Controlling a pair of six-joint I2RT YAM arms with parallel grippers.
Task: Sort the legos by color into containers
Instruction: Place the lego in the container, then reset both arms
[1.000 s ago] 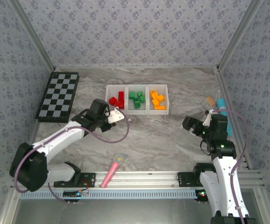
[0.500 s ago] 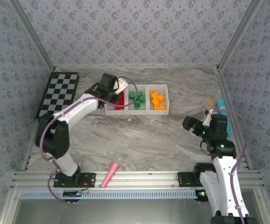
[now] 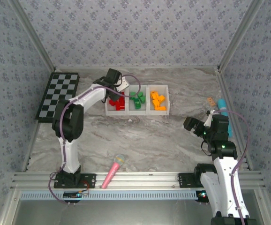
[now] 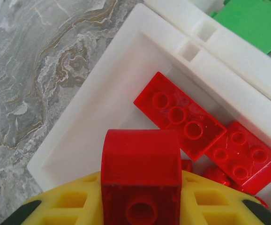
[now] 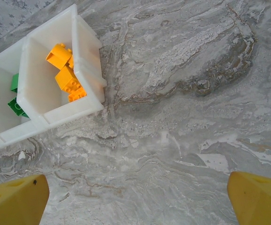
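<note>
Legos (image 3: 136,99): lot in red, green and orange, held in the containers (image 3: 147,113), 3 joined white compartments at the far middle of the counter (image 3: 149,140), 1 colour to each.

Item in hand: 1 red brick (image 4: 141,164), pinched between the yellow fingers (image 4: 65,208) of the left tool (image 3: 118,93). It hangs above the left compartment (image 4: 102,98), apart from the oblong red bricks (image 4: 180,115) lying on its floor. Green brick (image 4: 255,21) sits in the next compartment over.

Right tool (image 5: 135,201): fingers spread wide, holding nothing, over bare counter and well apart from the orange bricks (image 5: 65,75).

Step, as judged: delivery of the red brick to the red compartment, with the release not yet made.

Next move calls for: spreading the left fingers while the brick is inside the line of the rim. A slight lowering first would keep it from bouncing onto the dividing wall or into the green side. Then lift straight up, clear of the walls.
</note>
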